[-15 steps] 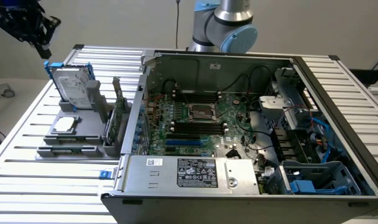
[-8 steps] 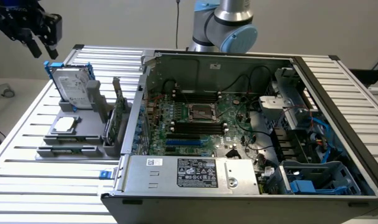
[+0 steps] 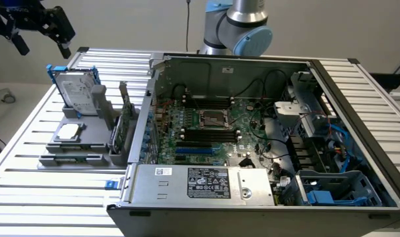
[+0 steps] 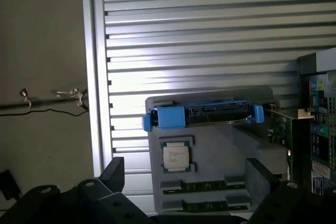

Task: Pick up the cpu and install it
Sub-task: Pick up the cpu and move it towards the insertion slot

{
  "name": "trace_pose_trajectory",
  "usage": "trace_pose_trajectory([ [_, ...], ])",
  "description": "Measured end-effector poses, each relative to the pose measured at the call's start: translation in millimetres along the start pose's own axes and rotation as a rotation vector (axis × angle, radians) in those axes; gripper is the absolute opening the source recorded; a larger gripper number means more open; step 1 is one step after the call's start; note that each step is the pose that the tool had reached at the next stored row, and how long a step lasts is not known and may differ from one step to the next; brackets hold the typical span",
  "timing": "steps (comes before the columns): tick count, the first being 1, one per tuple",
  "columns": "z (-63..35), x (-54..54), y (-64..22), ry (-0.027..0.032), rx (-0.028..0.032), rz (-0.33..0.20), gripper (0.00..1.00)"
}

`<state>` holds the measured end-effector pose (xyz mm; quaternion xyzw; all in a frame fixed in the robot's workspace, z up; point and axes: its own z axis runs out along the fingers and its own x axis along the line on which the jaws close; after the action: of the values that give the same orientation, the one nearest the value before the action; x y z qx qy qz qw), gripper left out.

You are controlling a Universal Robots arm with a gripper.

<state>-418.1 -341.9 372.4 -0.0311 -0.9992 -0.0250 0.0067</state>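
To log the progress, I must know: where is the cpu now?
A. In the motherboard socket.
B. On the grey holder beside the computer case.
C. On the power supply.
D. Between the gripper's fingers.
B: the cpu lies flat on the grey holder, with the open gripper well apart from it.

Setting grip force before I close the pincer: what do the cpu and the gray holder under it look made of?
The cpu: pale silvery top with a dull sheen, likely metal, on a greenish rim like circuit board. The gray holder: even matte surface, no glare, probably plastic; painted metal cannot be ruled out.
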Motion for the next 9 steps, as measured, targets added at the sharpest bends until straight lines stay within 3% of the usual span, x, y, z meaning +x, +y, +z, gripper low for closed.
trace_pose_trajectory([
  [9, 2.0, 0.0, -0.1, 0.0, 0.0011, 0.0, 0.99],
])
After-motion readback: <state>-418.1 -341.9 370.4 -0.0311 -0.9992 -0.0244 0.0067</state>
